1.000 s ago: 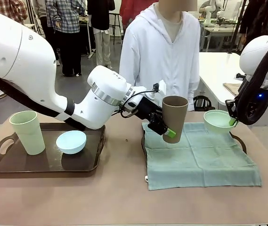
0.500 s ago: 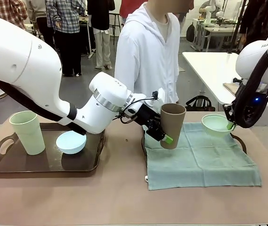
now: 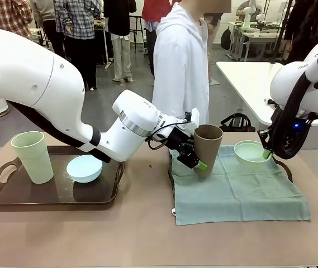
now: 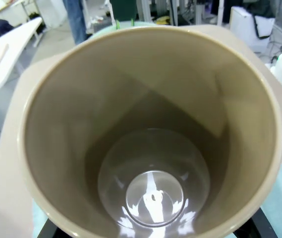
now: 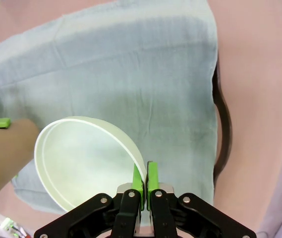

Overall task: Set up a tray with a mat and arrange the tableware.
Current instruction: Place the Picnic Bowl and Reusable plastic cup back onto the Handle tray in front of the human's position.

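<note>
Both loads have sunk toward the mat (image 3: 237, 190) in the last second. The brown tumbler (image 3: 209, 146) has dropped, and the mint green bowl (image 3: 250, 152) has slid left and lower.

The left gripper (image 3: 199, 162) is clamped on the tumbler's lower wall, and the cup leans. Let go at that tilt on soft cloth it could topple, or its base could snag and bunch the mat over the tray (image 3: 284, 166).

The right gripper (image 3: 266, 153) has its pads nearly together on the bowl's rim alone. That is a thin hold, so the bowl may pivot or slip out.

The right wrist view shows that rim pinch (image 5: 145, 176) plainly, with the bowl hanging just above the cloth. The front view shows it too. The left wrist view looks down into the tumbler's empty inside (image 4: 150, 124).
</note>
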Tool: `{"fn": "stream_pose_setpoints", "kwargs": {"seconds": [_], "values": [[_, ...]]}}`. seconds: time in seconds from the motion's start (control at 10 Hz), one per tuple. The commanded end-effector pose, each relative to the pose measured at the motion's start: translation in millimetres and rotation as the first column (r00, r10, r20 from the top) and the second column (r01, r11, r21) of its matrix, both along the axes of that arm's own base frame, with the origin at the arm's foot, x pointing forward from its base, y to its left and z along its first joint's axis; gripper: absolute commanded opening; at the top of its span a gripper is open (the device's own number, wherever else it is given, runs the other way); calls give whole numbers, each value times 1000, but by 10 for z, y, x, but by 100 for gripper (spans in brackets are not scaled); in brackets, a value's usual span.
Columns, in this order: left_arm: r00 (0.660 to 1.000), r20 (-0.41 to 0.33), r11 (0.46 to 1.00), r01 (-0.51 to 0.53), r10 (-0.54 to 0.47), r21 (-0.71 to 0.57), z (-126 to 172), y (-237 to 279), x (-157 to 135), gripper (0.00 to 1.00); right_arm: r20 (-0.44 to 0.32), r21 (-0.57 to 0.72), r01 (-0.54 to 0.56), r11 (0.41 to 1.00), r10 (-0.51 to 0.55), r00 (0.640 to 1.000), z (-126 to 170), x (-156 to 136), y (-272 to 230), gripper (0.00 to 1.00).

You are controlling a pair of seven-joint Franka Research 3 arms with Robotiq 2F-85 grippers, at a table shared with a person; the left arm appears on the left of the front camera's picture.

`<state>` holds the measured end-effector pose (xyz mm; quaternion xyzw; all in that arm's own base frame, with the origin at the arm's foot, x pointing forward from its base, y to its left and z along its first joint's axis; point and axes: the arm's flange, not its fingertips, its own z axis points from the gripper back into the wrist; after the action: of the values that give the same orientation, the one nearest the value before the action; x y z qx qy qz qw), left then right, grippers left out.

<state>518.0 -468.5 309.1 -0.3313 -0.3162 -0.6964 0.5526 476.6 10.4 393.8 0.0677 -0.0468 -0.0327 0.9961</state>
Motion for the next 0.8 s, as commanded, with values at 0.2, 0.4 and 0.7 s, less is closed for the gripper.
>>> {"fn": "stream_pose_setpoints", "kwargs": {"seconds": [0.2, 0.4, 0.7], "values": [[998, 54, 999, 17, -15, -31, -59, -29, -18, 81, 14, 19, -29, 999, 29, 999, -297, 57, 61, 4], [996, 81, 999, 29, -26, -42, -73, -48, -12, 81, 0, 30, -28, 999, 28, 1000, -422, 119, 45, 4], [994, 105, 997, 47, -41, -58, -79, -60, 2, 81, -5, 34, -29, 999, 29, 1000, -519, 170, 37, 4]]}}
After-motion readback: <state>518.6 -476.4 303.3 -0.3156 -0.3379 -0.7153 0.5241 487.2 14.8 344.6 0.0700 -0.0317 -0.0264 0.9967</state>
